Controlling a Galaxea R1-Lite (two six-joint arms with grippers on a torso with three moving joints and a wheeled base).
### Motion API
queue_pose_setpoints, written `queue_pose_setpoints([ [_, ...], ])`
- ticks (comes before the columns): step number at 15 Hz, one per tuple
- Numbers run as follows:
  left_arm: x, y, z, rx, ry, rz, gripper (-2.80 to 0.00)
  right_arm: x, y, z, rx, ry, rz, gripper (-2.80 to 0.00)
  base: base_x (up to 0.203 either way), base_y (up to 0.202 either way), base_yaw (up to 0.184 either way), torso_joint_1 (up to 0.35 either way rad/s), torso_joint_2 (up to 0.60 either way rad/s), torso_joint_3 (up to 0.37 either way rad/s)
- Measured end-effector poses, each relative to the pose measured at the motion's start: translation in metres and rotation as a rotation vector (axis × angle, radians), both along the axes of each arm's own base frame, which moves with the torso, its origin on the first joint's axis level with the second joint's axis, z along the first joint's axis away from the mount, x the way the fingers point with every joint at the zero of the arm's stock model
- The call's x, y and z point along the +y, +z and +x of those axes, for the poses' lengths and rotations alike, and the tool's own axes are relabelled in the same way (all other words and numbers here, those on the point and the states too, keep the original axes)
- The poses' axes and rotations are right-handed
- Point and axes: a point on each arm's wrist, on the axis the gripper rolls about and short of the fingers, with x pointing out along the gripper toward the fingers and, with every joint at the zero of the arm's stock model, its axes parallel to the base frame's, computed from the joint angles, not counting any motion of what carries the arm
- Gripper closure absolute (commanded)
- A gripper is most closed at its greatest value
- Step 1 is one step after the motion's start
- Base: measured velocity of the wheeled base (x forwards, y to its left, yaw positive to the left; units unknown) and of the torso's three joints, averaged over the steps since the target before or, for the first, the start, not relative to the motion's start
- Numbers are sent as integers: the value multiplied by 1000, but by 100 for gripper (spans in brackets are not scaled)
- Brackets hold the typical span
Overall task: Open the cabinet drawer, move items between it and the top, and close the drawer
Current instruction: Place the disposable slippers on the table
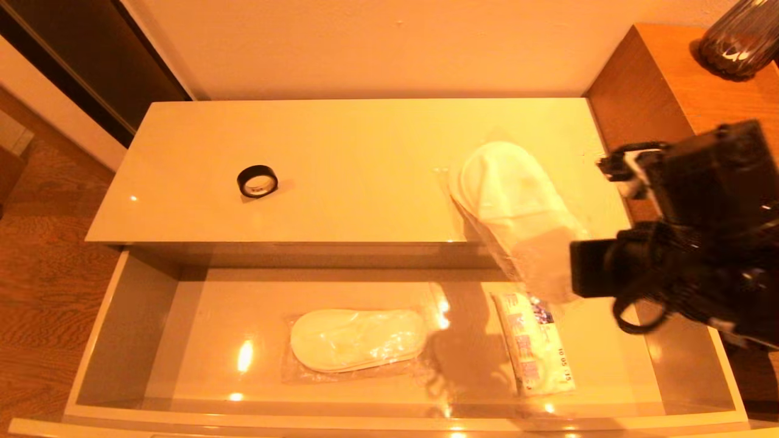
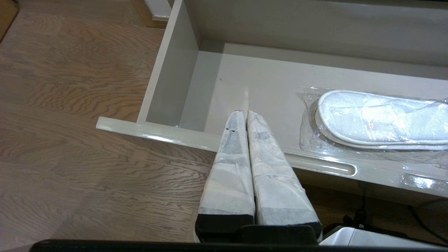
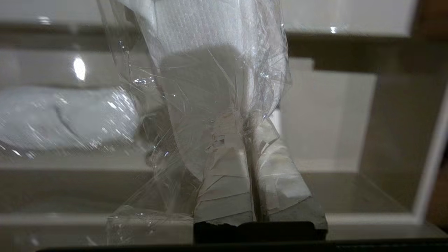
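Note:
The cabinet drawer (image 1: 128, 316) stands pulled out below the top (image 1: 365, 158). My right gripper (image 1: 569, 277) is shut on the clear bag of one pair of white slippers (image 1: 511, 201). This bag slants from the top's right part over its front edge, and in the right wrist view my right gripper (image 3: 249, 122) pinches the bag's plastic (image 3: 210, 70). A second bagged pair of slippers (image 1: 356, 337) lies in the drawer's middle. The white packet with blue print (image 1: 535, 344) lies at its right. The black tape ring (image 1: 257, 180) sits on the top's left. My left gripper (image 2: 245, 112) is shut and empty above the drawer's front rim (image 2: 157, 131).
A taller brown wooden cabinet (image 1: 669, 85) with a dark vase (image 1: 739, 36) stands right of the low cabinet, close behind my right arm. Wooden floor (image 1: 36, 274) lies to the left. The drawer's left part (image 2: 224, 91) holds nothing.

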Motion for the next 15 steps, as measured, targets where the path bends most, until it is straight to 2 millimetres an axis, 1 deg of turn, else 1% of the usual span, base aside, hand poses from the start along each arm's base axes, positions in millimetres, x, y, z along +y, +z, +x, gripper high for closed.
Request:
queue_pose_setpoints([
  [2,0,0,0,0,0,0,0,-32,-12,-35,52,-3,-45,0,0,0,0,0,0,0],
  [4,0,0,0,0,0,0,0,-60,-34,-62,111,-16,-93,0,0,0,0,0,0,0],
  [6,0,0,0,0,0,0,0,-79,-53,-81,147,-32,-116,0,0,0,0,0,0,0],
  [7,0,0,0,0,0,0,0,-85,-62,-87,160,-40,-122,0,0,0,0,0,0,0],
  [8,0,0,0,0,0,0,0,-88,-69,-90,168,-43,-113,0,0,0,0,0,0,0],
  [10,0,0,0,0,0,0,0,-87,-82,-89,186,-45,-75,0,0,0,0,0,0,0],
  [12,0,0,0,0,0,0,0,-81,-96,-82,205,-65,-43,0,0,0,0,0,0,0],
  [15,0,0,0,0,0,0,0,-68,-118,-66,230,-98,-14,0,0,0,0,0,0,0],
])
